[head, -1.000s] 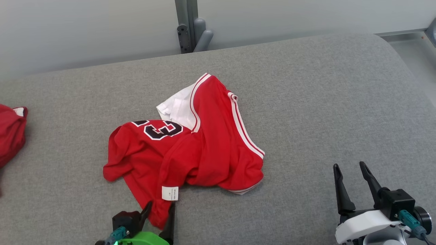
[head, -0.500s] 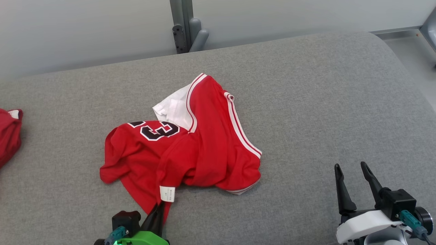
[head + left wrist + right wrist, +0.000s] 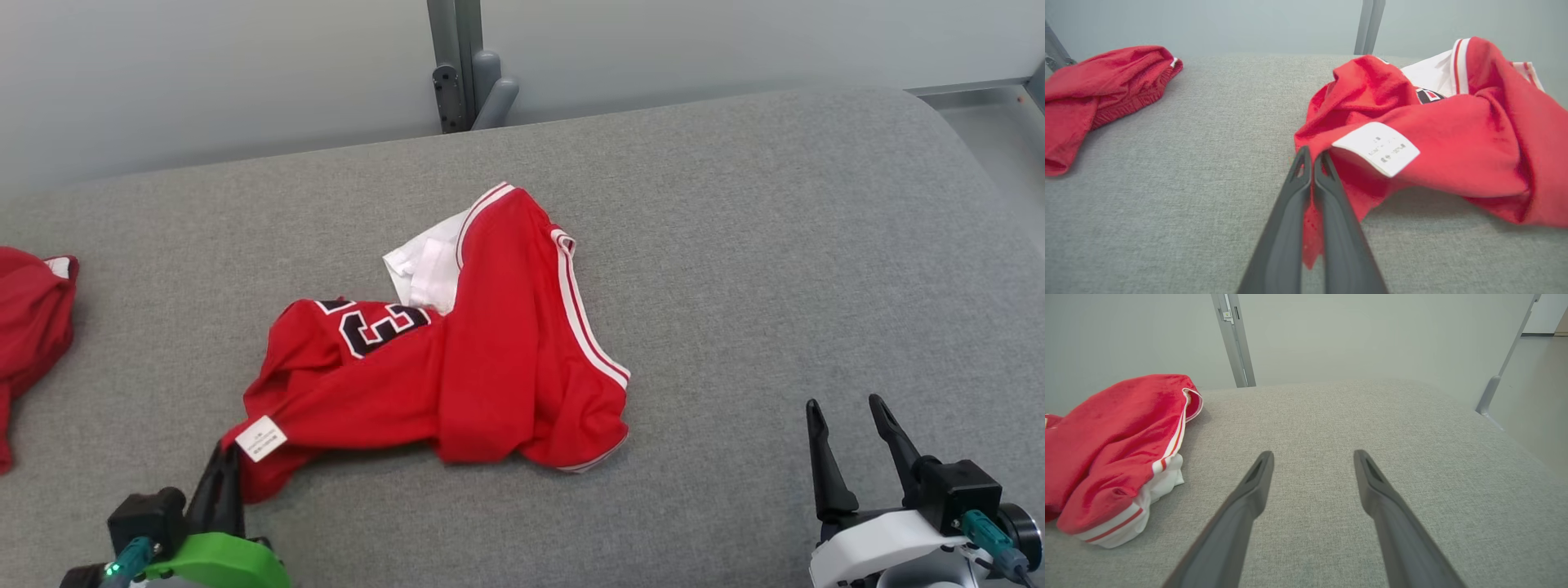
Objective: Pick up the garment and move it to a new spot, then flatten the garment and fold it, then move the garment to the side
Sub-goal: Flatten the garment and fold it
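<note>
Two red garments lie on the grey fabric-covered counter (image 3: 735, 245). One of them, the garment (image 3: 482, 367) of the task, is a red jersey crumpled near the middle of the counter in the head view. It has one white inner panel (image 3: 424, 261) exposed at its far side, black digits edged in white (image 3: 371, 322) on its left part, and white-and-red striped trim (image 3: 584, 322) running down its right edge. One white label (image 3: 261, 438) sits at the jersey's near-left corner, which is drawn out toward the left gripper (image 3: 224, 467). That gripper's two dark fingers (image 3: 1286, 228) are pressed together on the corner of cloth just below the label. In the left wrist view a strip of red fabric shows between them, and the label lies just to the right of the tips. Most of the jersey rests on the counter; whether the pinched corner is lifted clear cannot be told. At the lower right of the head view the right gripper (image 3: 845, 404) has its two fingers standing apart over bare counter, well apart from the jersey. In the right wrist view the jersey's striped hem lies to the left of those fingers. The other red garment (image 3: 33, 327) is bunched at the left edge of the counter, well apart from the jersey. One grey upright post (image 3: 457, 49) stands behind the counter's far edge, against a pale wall (image 3: 204, 73).
</note>
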### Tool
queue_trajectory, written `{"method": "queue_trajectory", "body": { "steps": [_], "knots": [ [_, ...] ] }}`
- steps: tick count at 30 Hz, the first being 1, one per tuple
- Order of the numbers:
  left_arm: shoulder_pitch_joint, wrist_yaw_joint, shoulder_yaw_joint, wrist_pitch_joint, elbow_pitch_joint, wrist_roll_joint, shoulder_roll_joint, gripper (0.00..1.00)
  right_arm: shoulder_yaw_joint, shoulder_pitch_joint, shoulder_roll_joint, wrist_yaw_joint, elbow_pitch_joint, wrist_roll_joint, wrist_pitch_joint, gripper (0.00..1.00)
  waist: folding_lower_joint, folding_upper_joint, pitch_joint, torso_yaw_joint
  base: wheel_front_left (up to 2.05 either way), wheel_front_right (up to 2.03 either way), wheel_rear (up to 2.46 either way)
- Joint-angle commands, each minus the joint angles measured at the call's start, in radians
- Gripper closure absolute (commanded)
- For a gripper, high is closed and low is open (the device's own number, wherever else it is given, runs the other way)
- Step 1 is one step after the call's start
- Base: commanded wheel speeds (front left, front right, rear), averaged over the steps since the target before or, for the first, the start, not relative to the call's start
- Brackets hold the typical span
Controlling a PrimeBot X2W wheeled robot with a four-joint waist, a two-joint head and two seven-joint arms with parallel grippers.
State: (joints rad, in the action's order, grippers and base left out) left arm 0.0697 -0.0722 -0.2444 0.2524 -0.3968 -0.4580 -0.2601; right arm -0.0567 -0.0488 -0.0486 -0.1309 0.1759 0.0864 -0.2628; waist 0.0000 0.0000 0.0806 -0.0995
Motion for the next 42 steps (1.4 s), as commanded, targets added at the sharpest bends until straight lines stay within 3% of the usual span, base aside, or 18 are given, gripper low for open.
{"method": "queue_trajectory", "body": {
  "steps": [1,8,15,19,20,21,25,30,38,42],
  "knots": [
    [-0.022,-0.017,0.016,0.006,0.017,0.001,-0.019,1.0,-0.001,-0.007,-0.003,0.0,0.0,0.001,-0.003,0.0,0.0,0.0,-0.004,0.004,0.0,0.0,0.0],
    [-0.114,-0.069,0.047,0.001,0.024,0.007,-0.061,1.0,0.007,-0.009,-0.003,0.0,0.002,0.003,-0.003,0.0,0.0,0.0,-0.009,0.01,0.0,0.0,0.0],
    [-0.129,-0.051,0.045,0.01,-0.085,-0.006,-0.018,1.0,0.005,-0.008,-0.003,0.0,0.001,0.004,-0.003,0.0,0.0,0.0,0.002,0.023,0.0,0.0,0.0],
    [-0.104,-0.026,0.047,0.013,-0.142,-0.006,0.006,0.51,0.006,0.001,-0.003,0.0,0.001,0.001,-0.003,0.0,0.0,0.0,0.008,0.027,0.0,0.0,0.0],
    [-0.1,-0.017,0.048,0.011,-0.154,-0.013,0.013,0.14,0.006,0.003,-0.003,0.0,0.001,0.0,-0.003,0.0,0.0,0.0,0.009,0.027,0.0,0.0,0.0],
    [-0.098,-0.01,0.05,0.01,-0.168,-0.021,0.018,0.0,0.007,0.004,-0.003,0.0,0.002,-0.001,-0.003,0.0,0.0,0.0,0.01,0.027,0.0,0.0,0.0],
    [-0.08,-0.007,0.072,-0.013,-0.179,-0.056,0.015,0.0,0.008,0.005,-0.003,0.0,0.004,-0.006,-0.003,0.0,0.0,0.0,0.008,0.022,0.0,0.0,0.0],
    [-0.088,-0.018,0.096,-0.086,-0.099,-0.09,-0.003,0.0,0.005,-0.005,-0.003,0.0,0.003,-0.006,-0.003,0.0,0.0,0.0,0.006,0.015,0.0,0.0,0.0],
    [-0.086,-0.077,0.128,-0.245,0.263,-0.095,-0.098,0.0,0.007,0.006,-0.003,0.0,0.002,-0.006,-0.003,0.0,0.0,0.0,0.008,-0.007,0.0,0.0,0.0],
    [-0.043,-0.086,0.122,-0.326,0.393,-0.097,-0.132,0.0,0.014,0.016,-0.003,0.0,0.0,-0.001,-0.003,0.0,0.0,0.0,0.02,-0.03,0.0,0.0,0.0]
  ]
}}
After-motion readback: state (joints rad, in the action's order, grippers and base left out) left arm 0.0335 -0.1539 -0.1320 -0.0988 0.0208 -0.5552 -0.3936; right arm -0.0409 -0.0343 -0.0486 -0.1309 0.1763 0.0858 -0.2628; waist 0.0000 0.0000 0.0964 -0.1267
